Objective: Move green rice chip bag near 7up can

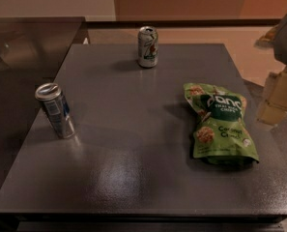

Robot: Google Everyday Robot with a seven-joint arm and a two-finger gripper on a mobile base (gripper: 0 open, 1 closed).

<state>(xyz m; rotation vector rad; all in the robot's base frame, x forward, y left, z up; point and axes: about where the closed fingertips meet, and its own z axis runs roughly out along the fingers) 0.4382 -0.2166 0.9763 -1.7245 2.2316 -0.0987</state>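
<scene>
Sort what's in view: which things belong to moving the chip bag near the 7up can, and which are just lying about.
For the job:
- green rice chip bag, lying flat at the right
- 7up can, upright at the far edge
- gripper, at the right edge of view, apart from the bag

Lying about:
- silver-and-blue can, at the left
</scene>
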